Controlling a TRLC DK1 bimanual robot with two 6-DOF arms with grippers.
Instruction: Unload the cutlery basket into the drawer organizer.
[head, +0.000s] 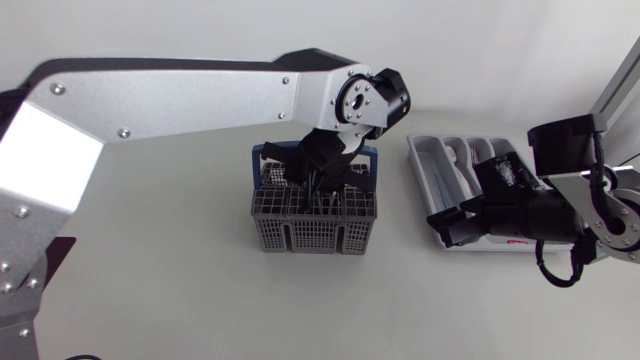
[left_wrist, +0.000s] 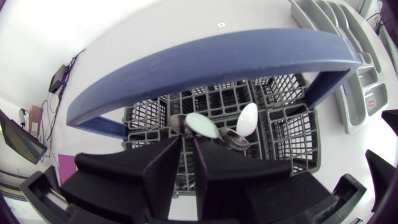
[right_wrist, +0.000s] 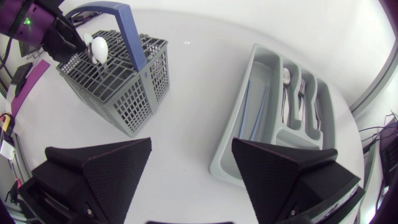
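Fingers (left_wrist: 163, 171) of our left gripper (left_wrist: 187, 140) stand almost together, with only a narrow slit between them. Their tips are just above the cutlery basket (head: 300, 235), directly at a white spoon (left_wrist: 202, 124). Whether they really pinch this spoon, we cannot tell. A second white spoon (left_wrist: 247, 118) stands just beside the first one, and both have smooth oval bowls. Some shiny metal pieces (left_wrist: 233, 140) lie close behind them.

The basket is grey plastic, a box with walls and dividers of fine square grid, and it stands near the middle of the table (head: 150, 280). A broad blue handle (left_wrist: 205, 59) with a matte surface arches over it.

Our right gripper (right_wrist: 191, 168) is wide open and holds nothing. Its two black wedge fingers (right_wrist: 99, 171) have a fine dotted texture. In the head view it hangs above the near corner of the drawer organizer (right_wrist: 256, 81). The organizer is a smooth pale grey tray with long narrow compartments, and it lies well apart from the basket. A few pieces of cutlery (right_wrist: 301, 93) already lie in it.
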